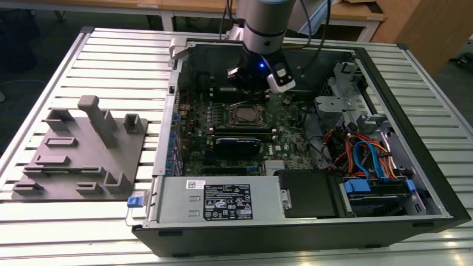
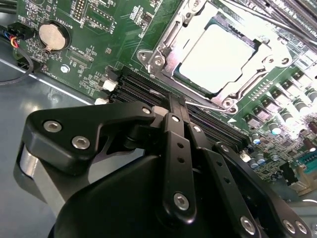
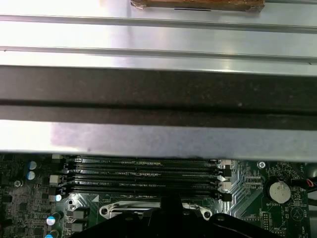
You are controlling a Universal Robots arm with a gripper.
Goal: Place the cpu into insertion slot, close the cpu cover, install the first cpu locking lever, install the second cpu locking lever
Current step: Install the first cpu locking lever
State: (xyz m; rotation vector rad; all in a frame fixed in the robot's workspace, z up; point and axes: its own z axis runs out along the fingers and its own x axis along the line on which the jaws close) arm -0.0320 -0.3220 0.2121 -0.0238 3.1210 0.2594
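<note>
The cpu [image 2: 218, 59] lies flat in the insertion slot [image 1: 247, 115], its pale silver face showing through the window of the cpu cover [image 2: 172, 35], which is folded down over it. A thin metal locking lever [image 2: 200, 103] runs along the socket edge nearest my fingers. My gripper [image 2: 177, 101] hovers just beside that edge, over the memory slots, its two black fingers pressed together with no gap. In the exterior view the gripper [image 1: 251, 93] hangs over the motherboard just behind the socket.
Long black memory slots [image 3: 143, 173] lie between the socket and the case wall [image 3: 158, 94]. A coin battery [image 2: 52, 37] sits on the board. A grey fixture [image 1: 81, 149] stands on the exterior view's left; cables [image 1: 369, 155] and the power supply [image 1: 221, 202] crowd the case.
</note>
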